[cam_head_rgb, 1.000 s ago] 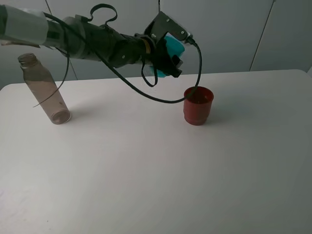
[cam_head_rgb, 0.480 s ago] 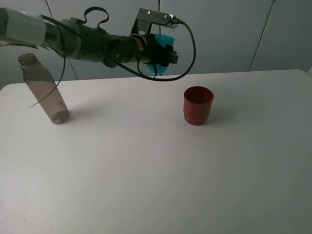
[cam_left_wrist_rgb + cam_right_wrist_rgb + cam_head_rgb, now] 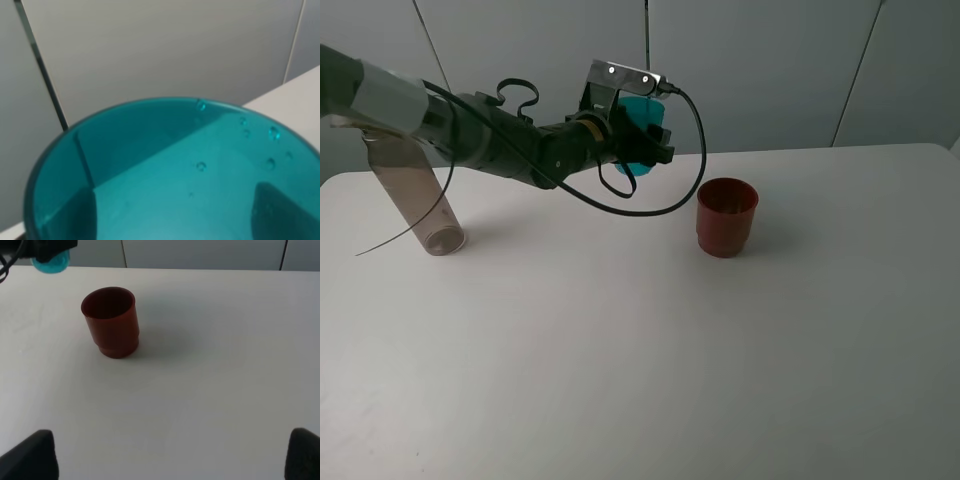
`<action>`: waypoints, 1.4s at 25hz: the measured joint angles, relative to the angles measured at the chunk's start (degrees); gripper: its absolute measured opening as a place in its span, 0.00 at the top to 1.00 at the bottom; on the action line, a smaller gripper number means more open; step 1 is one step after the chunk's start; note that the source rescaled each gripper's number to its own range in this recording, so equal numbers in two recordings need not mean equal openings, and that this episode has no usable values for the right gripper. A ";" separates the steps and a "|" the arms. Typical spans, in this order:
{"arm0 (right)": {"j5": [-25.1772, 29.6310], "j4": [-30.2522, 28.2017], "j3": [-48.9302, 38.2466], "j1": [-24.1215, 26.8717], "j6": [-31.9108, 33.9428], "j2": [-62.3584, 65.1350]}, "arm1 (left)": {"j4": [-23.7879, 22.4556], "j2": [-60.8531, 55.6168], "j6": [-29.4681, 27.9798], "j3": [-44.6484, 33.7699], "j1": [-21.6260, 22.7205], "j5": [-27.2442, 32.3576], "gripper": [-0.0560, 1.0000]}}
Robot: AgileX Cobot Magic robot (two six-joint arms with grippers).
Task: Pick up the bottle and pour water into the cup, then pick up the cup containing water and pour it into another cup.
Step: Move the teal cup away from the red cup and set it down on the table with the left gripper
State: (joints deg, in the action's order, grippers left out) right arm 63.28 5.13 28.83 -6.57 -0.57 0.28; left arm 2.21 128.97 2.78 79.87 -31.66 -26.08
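holding the blue cup [image 3: 638, 112] pinched in the left gripper [image 3: 642, 128], up near the back edge, beside the red cup [image 3: 726, 216]; right gripper's fingers spread.

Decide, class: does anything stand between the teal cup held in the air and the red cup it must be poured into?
Nothing visible does. The teal cup hangs in the left gripper, with only bare table between it and the red cup.

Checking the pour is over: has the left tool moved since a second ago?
Yes. The left tool, holding the teal cup, has pulled back leftward, away from the red cup.
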 joint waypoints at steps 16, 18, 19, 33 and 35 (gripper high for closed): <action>0.00 0.00 0.00 0.00 0.00 0.00 | -1.86 0.00 -3.66 -17.46 5.91 -12.53 0.87; 0.00 0.00 0.00 0.00 0.00 0.00 | -3.22 0.53 -4.27 -17.59 6.25 -13.52 0.87; 0.00 0.00 0.00 0.00 0.00 0.00 | -3.67 0.99 -4.58 -17.71 6.39 -13.92 0.87; 0.00 0.00 0.00 0.00 0.00 0.00 | -7.91 2.43 -5.34 -17.93 6.49 -16.87 0.87; 0.00 0.00 0.00 0.00 0.00 0.00 | -8.04 2.43 -5.34 -17.93 6.49 -17.00 0.87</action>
State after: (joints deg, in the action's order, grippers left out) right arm 63.28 5.13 28.83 -6.57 -0.57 0.28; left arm -5.82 131.40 -2.56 61.94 -25.17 -43.08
